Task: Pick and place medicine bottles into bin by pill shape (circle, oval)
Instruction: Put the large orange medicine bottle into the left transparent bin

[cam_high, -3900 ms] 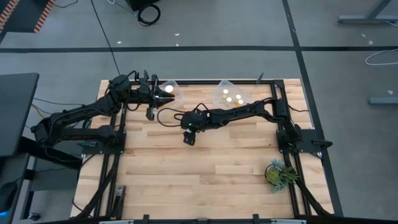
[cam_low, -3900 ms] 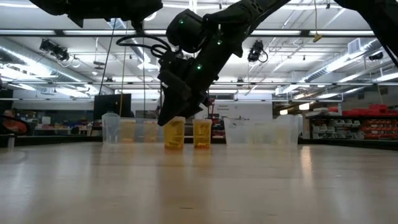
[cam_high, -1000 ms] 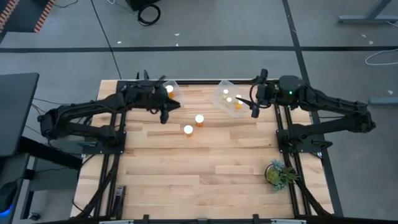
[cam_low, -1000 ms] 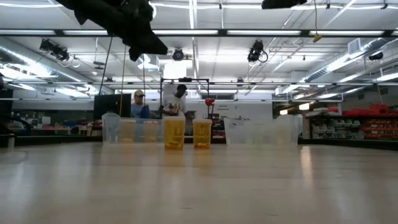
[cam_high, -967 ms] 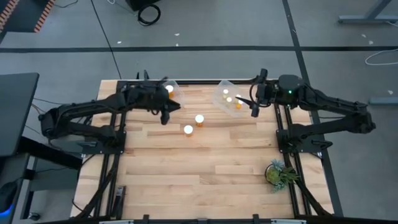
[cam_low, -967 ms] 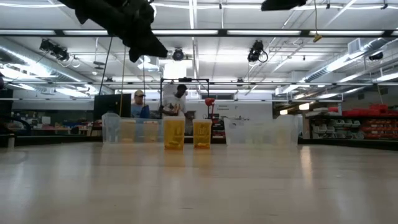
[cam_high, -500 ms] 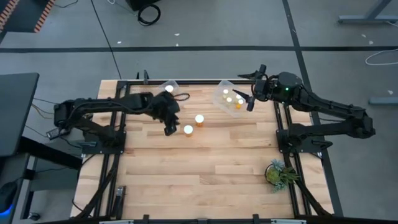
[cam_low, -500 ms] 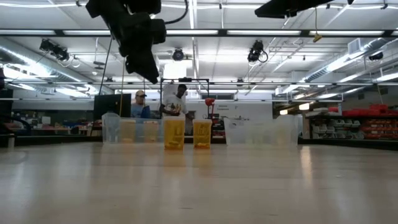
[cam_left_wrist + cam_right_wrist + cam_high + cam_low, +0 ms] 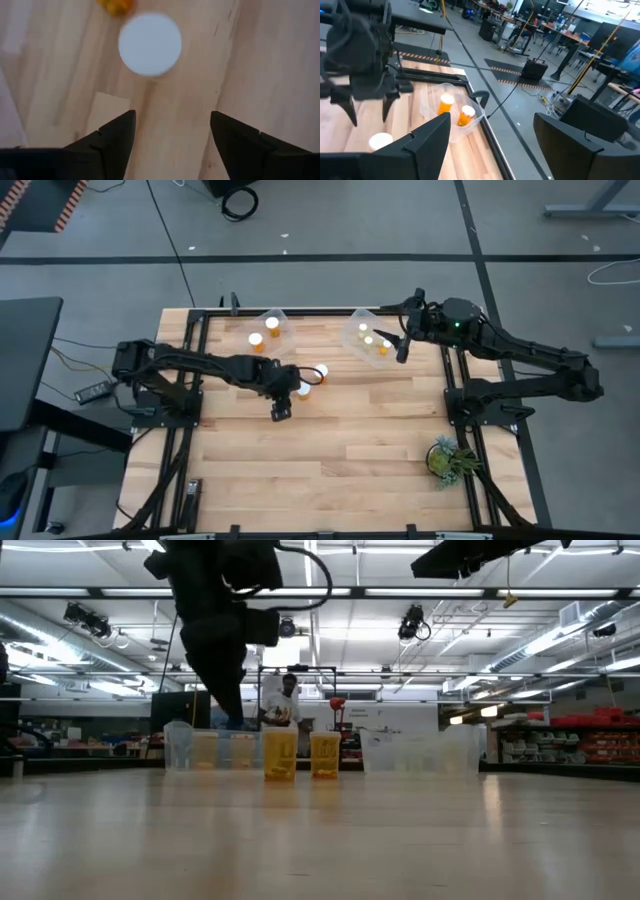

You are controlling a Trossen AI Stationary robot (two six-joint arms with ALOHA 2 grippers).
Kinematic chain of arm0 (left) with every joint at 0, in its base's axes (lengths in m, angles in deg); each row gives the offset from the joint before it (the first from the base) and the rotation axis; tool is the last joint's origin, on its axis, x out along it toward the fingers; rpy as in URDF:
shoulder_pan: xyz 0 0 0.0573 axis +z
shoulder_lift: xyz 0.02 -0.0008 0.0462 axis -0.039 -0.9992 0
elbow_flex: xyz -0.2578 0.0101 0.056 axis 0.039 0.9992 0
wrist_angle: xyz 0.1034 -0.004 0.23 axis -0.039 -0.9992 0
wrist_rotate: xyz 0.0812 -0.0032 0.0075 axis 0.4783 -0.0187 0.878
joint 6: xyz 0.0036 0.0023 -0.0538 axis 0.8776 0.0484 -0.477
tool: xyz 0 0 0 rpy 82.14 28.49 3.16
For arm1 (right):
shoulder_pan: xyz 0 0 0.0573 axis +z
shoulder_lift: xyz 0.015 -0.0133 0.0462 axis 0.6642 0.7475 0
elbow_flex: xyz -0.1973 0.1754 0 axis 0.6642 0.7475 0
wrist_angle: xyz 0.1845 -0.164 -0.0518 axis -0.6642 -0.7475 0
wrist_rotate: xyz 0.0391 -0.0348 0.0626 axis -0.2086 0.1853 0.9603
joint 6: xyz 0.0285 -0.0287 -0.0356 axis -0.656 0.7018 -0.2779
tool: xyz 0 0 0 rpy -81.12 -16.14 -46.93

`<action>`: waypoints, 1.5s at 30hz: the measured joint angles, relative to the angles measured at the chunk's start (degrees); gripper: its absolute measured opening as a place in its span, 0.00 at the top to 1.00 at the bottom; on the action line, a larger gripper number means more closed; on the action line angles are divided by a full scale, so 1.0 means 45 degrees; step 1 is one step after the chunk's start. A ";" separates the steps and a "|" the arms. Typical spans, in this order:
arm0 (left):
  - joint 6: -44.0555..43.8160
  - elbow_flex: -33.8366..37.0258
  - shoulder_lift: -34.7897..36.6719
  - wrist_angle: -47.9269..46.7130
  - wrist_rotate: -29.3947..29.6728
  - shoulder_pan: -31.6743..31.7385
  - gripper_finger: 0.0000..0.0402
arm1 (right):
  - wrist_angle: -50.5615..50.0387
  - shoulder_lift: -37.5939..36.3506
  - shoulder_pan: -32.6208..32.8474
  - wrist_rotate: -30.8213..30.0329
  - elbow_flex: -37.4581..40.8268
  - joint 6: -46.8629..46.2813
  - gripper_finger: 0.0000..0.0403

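White bottle cap (image 9: pixel 150 44), left tool (image 9: pixel 172 131) spread, possibly hovering above

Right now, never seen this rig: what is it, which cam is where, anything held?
Two dark robot arms with two-finger grippers work at a wooden table. The high view looks straight down, the low view looks level across the tabletop, and each wrist view looks past that arm's own fingers. Two white-capped amber bottles stand loose mid-table: the near bottle and the far bottle. The left bin holds two more, the right bin three. A plant sits near a corner. The left gripper hovers open by the near bottle; the right gripper waits open beside the right bin. Nothing is held.
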 joint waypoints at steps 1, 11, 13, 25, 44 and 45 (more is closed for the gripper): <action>-0.0153 0.0000 -0.0151 -0.0056 -0.0003 0.0001 0.33 | -0.0002 0.0000 0.0004 0.0012 0.0000 -0.0063 0.27; -0.0547 -0.0810 -0.1140 0.0054 -0.0003 0.0483 0.22 | -0.0237 0.0000 0.0446 0.0090 -0.0005 -0.0288 0.27; -0.0547 -0.1091 -0.1447 0.0037 0.0000 0.0536 0.22 | -0.0239 0.0000 0.0514 0.0092 -0.0005 -0.0287 0.27; -0.0537 -0.2135 -0.3105 0.0554 0.0287 0.0550 0.22 | -0.0253 0.0000 0.0607 0.0088 -0.0010 -0.0191 0.27; -0.0881 -0.2161 -0.3098 0.0846 0.0282 0.0594 0.37 | -0.0272 0.0000 0.0607 0.0088 -0.0015 -0.0181 0.27; -0.0899 -0.2161 -0.3098 0.0841 0.0277 0.0625 0.39 | -0.0272 0.0000 0.0607 0.0088 -0.0015 -0.0181 0.27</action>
